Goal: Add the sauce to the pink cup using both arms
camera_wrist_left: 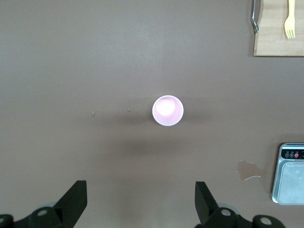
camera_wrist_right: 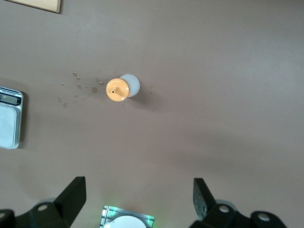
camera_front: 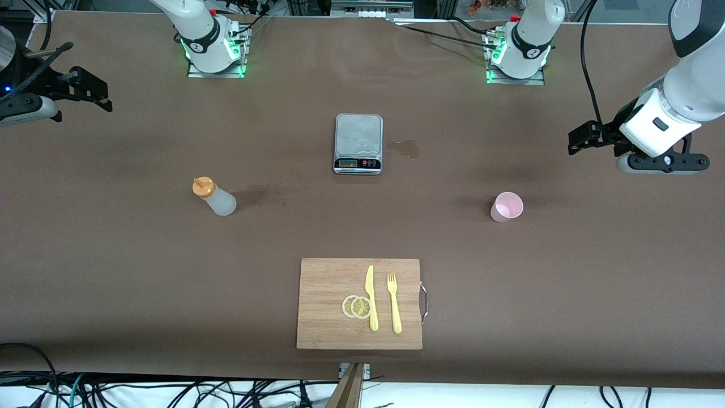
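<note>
White arms high, grippers (camera_wrist_left: 140, 202) (camera_wrist_right: 137, 199) wide.

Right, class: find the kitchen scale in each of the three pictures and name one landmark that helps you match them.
Front view: the kitchen scale sits mid-table, between the two arm bases and the cutting board.
Left wrist view: only part of it shows at the picture's edge, beside a stain.
Right wrist view: part of it shows at the edge.
Shared landmark: the cutting board, whose corner shows in both wrist views.
</note>
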Controlling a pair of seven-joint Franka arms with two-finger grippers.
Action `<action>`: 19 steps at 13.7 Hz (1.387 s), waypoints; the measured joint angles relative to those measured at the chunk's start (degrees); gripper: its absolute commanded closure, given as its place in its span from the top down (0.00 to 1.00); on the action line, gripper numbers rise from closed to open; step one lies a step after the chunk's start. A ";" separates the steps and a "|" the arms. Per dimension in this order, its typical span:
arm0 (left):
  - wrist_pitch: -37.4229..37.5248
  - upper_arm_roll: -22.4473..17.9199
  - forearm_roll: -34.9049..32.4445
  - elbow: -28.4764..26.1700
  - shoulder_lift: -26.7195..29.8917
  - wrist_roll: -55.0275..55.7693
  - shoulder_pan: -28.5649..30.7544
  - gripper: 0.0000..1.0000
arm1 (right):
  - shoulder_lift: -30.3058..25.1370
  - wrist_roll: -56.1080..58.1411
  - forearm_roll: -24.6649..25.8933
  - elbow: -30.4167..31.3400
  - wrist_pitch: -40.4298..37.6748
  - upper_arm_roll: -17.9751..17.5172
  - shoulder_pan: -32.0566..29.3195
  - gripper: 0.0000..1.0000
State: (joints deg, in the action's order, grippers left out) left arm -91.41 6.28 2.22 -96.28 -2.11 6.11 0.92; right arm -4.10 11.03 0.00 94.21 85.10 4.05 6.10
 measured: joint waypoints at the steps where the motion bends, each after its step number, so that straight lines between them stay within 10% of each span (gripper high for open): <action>1: 0.31 -0.09 0.00 0.00 -0.31 0.00 0.00 1.00 | 0.00 0.00 0.00 0.00 -0.01 0.00 0.00 1.00; 19: 1.29 -0.14 0.00 0.04 -1.77 -0.02 -0.05 1.00 | 0.00 -0.01 -0.02 0.00 -0.05 0.00 0.00 1.00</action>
State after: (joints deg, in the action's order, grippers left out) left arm -90.12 6.14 2.22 -96.24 -3.88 6.09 0.87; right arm -4.10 11.03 -0.03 94.21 85.05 4.06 6.10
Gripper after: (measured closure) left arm 0.000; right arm 0.000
